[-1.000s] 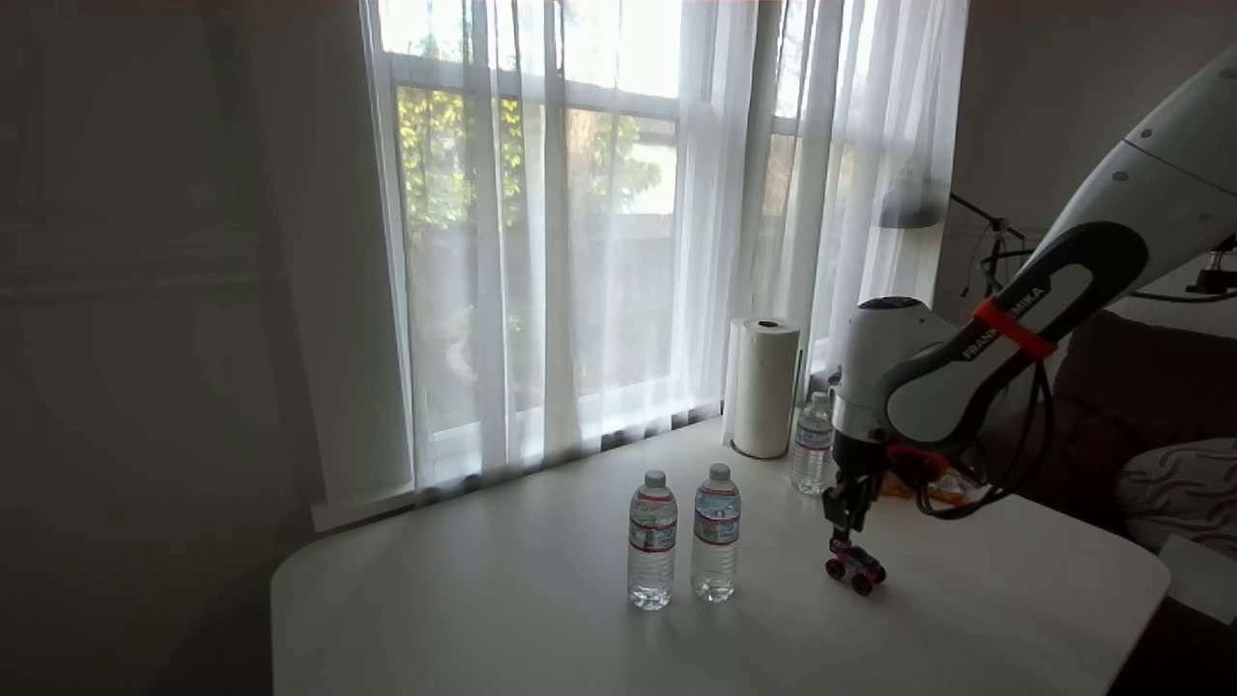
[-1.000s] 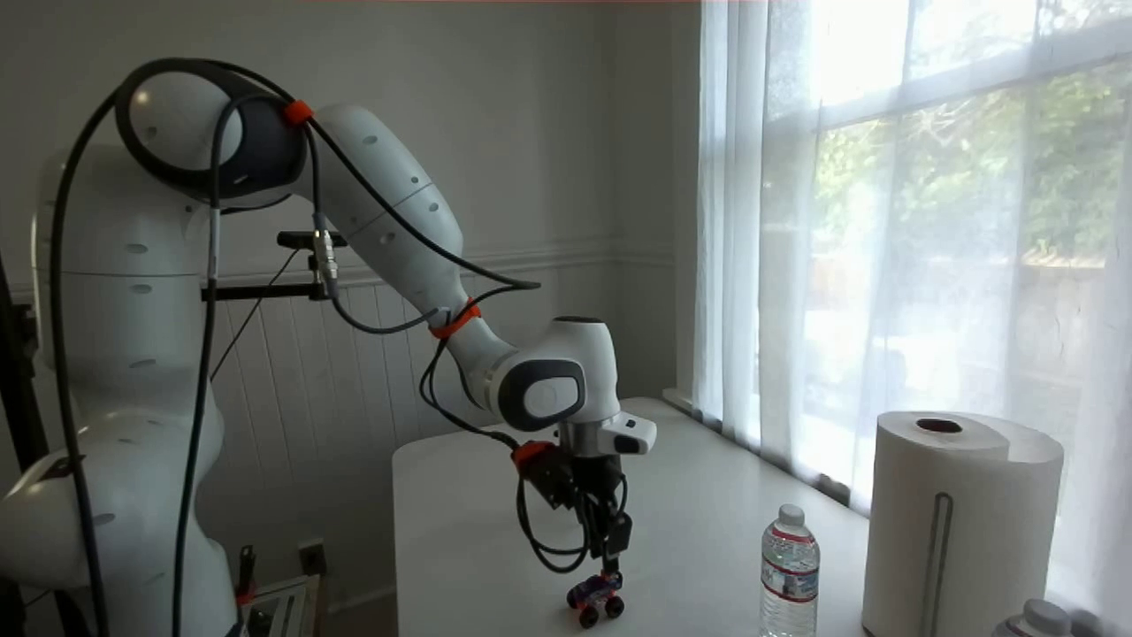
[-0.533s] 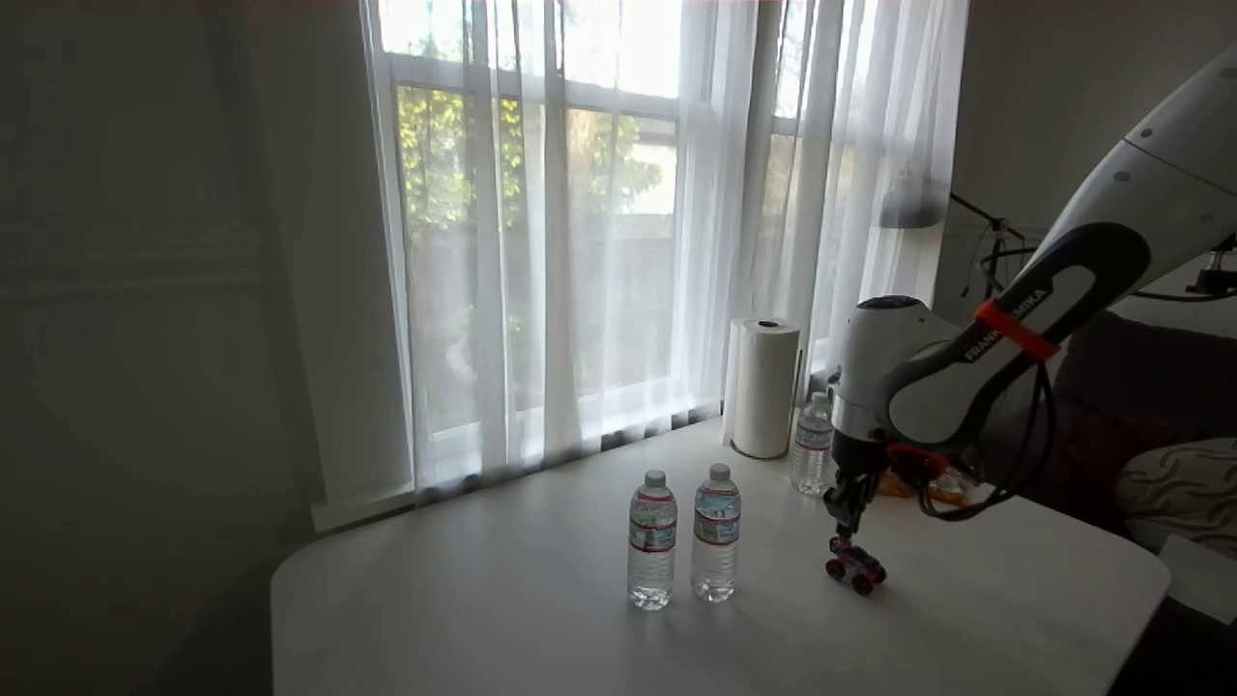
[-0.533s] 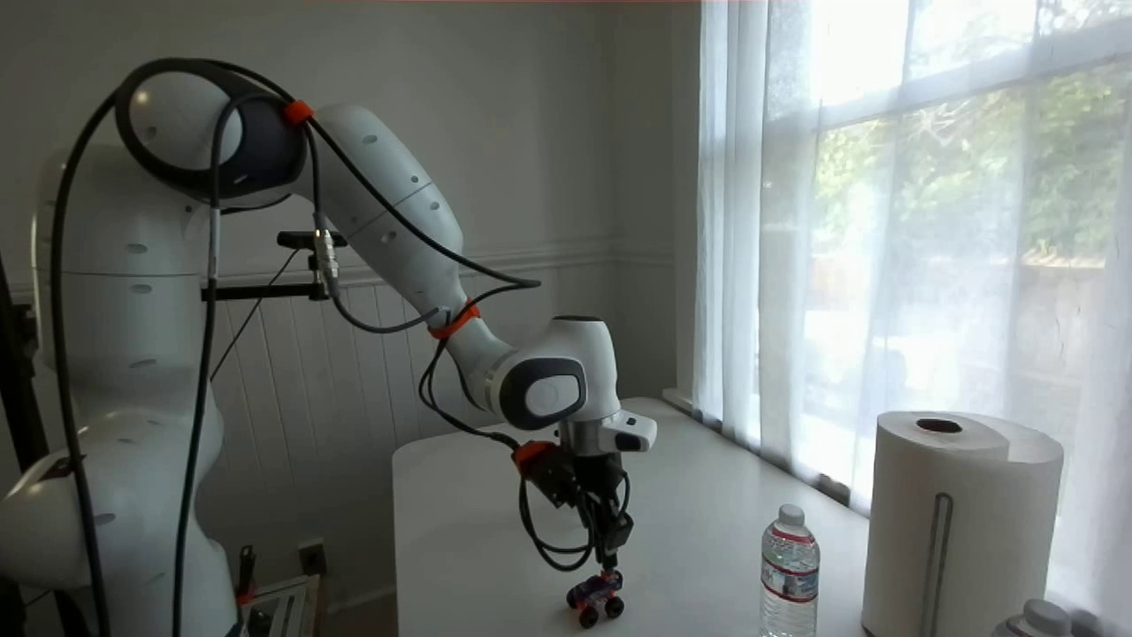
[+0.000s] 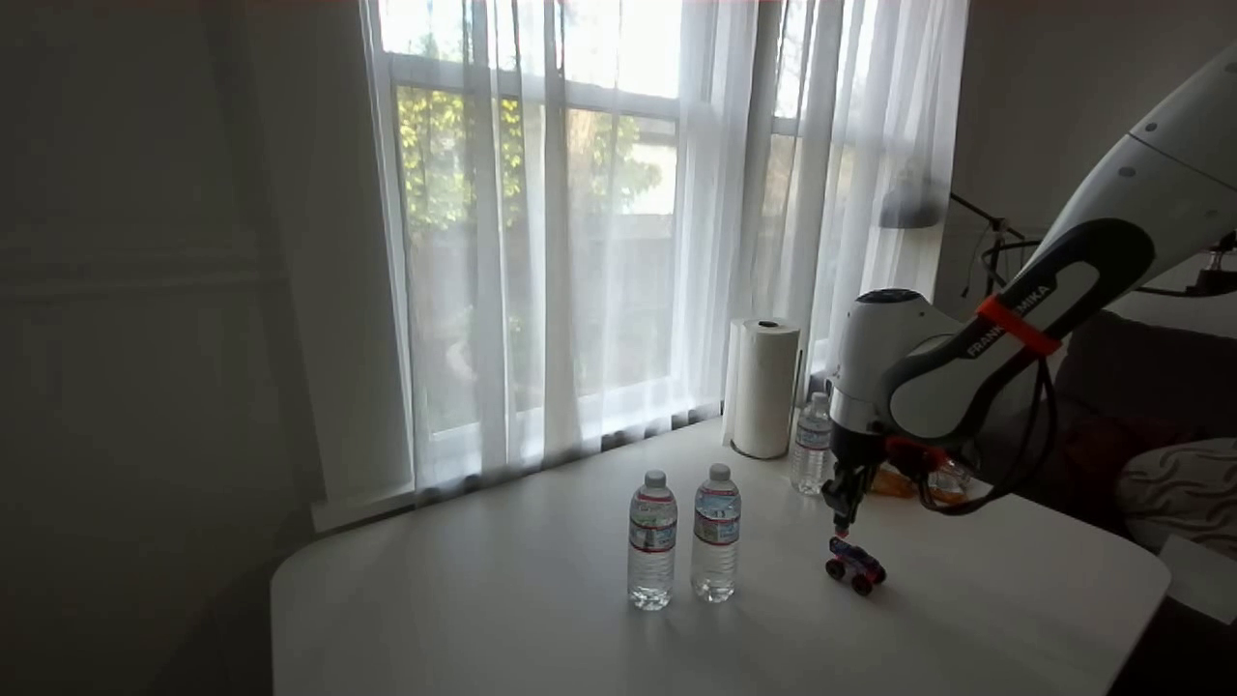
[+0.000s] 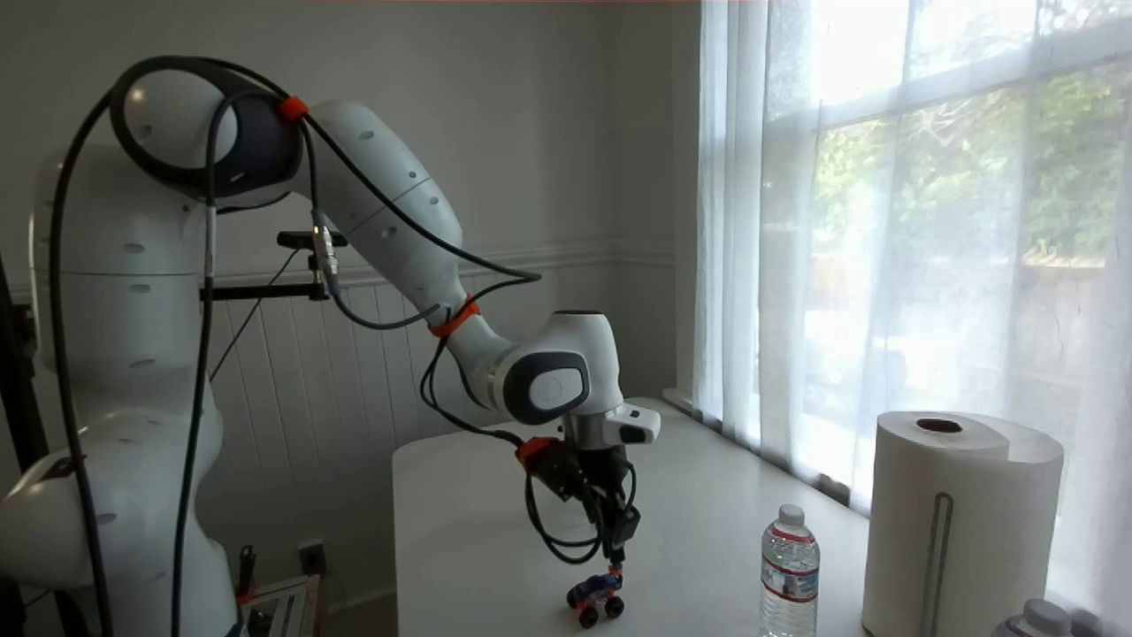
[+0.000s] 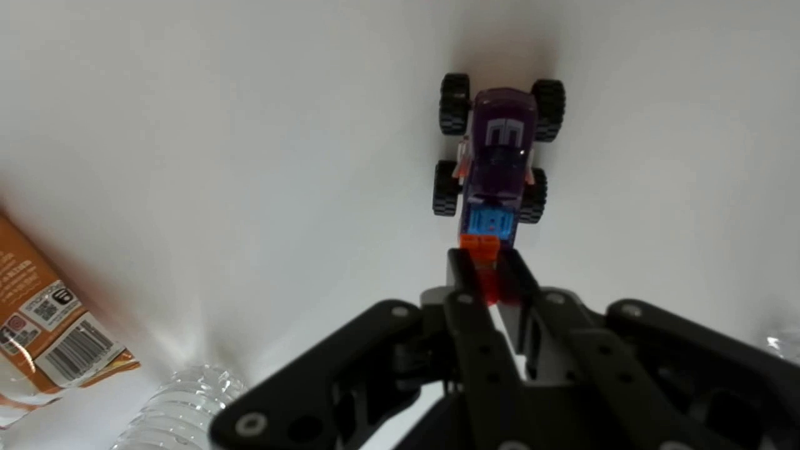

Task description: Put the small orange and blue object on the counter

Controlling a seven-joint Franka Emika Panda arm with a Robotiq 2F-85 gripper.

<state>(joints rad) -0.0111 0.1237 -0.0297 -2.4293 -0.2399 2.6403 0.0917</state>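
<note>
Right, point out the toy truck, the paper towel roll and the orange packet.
Toy truck (image 7: 498,170): wrist view, on its purple cab.
Paper towel roll (image 6: 986,524): an exterior view, on its white side.
Orange packet (image 7: 45,340): wrist view, on its printed side.

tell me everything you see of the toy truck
The toy truck has a dark purple, plastic-looking body, a blue part at one end, orange bits along its sides and four black treaded tyres. It stands upright on the counter under the pincer. Whether the orange piece at the pincer touches or belongs to it is unclear.

The pale counter (image 5: 464,609) carries a toy truck (image 7: 502,156), water bottles (image 5: 652,536), a paper-towel roll (image 6: 986,531) and an orange packet (image 7: 47,312).
</note>
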